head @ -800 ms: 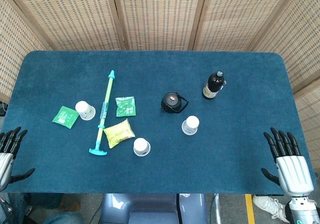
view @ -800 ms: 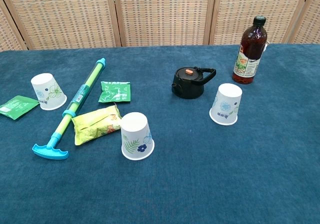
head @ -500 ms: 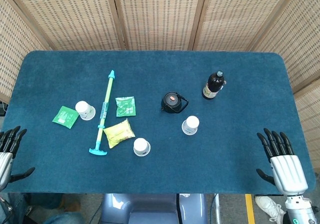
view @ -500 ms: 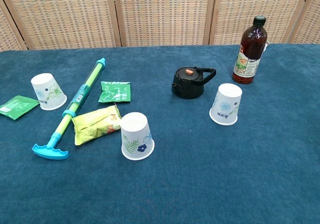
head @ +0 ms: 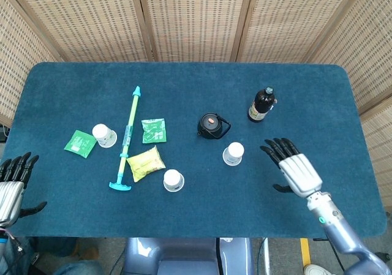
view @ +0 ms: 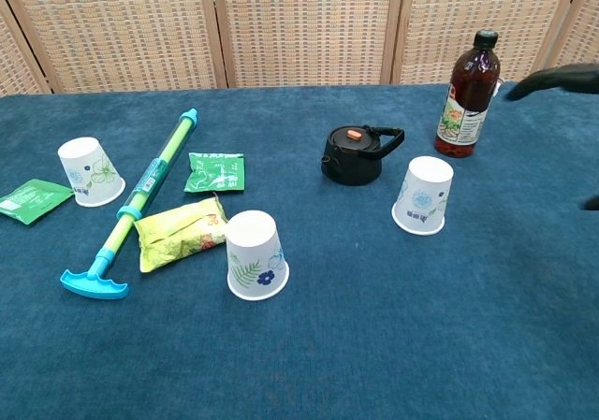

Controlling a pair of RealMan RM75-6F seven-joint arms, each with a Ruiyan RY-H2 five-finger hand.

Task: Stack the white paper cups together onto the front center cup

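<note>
Three white paper cups stand upside down on the blue table. The front centre cup (head: 173, 180) (view: 255, 254) sits nearest me. A second cup (head: 233, 153) (view: 423, 195) stands to the right, a third (head: 104, 135) (view: 90, 171) at the far left. My right hand (head: 294, 166) hovers open over the table, a short way right of the second cup; in the chest view only its dark fingertips (view: 552, 78) show at the right edge. My left hand (head: 11, 183) stays open at the table's front left edge, holding nothing.
A green-and-blue pump tube (head: 126, 139) (view: 142, 195) lies left of centre with a yellow packet (head: 146, 163) (view: 180, 231) and two green sachets (head: 154, 130) (head: 80, 143) around it. A black kettle (head: 212, 126) (view: 357, 154) and a dark bottle (head: 262, 105) (view: 468, 94) stand behind the right cup.
My right hand has moved from the front right table edge leftward and inward over the table, toward the right cup. The left hand has hardly moved. The cups are unmoved.
</note>
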